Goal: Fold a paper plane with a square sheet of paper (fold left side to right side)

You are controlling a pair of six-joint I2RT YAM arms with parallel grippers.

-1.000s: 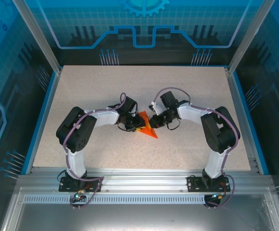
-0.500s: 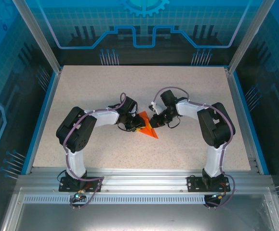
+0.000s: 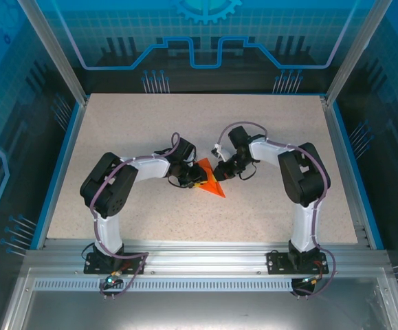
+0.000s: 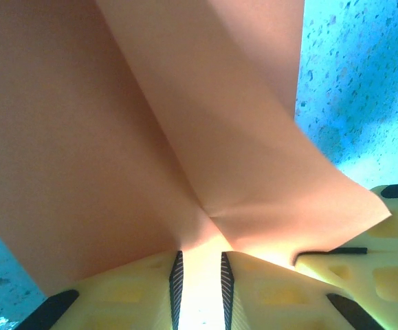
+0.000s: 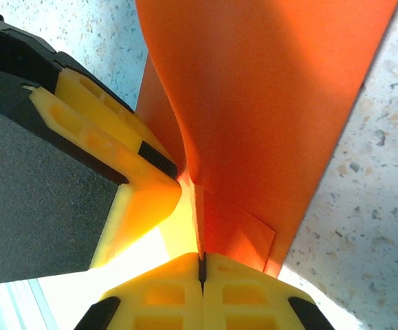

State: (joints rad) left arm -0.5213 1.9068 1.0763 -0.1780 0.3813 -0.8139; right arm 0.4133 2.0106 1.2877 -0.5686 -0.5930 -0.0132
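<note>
Left claw (image 4: 199, 267): nearly closed, ribbed pads (image 4: 177, 283) a little apart, no paper pinched between them, fingers resting on the sheet (image 4: 150, 124). Probably set low this way to hold the sheet down while the right claw moves the flap. Sheet near mid-table, between both claws, partly lifted, partly flat; from above, a small orange triangle pointing toward the near edge. Thin, matte, bright orange-red, unmarked; soft bowing curve plus one sharp crease running toward the left pads, small folded-over tab close to the right claw. Right claw (image 5: 201, 260): fingers pressed fully together, clamped on the sheet's edge, likely holding the raised flap up and drawing it over for the fold. Both claws yellow plastic with recessed cells, black housing behind. Table speckled beige, hard, flat. Fold judged under way, not yet flattened.
</note>
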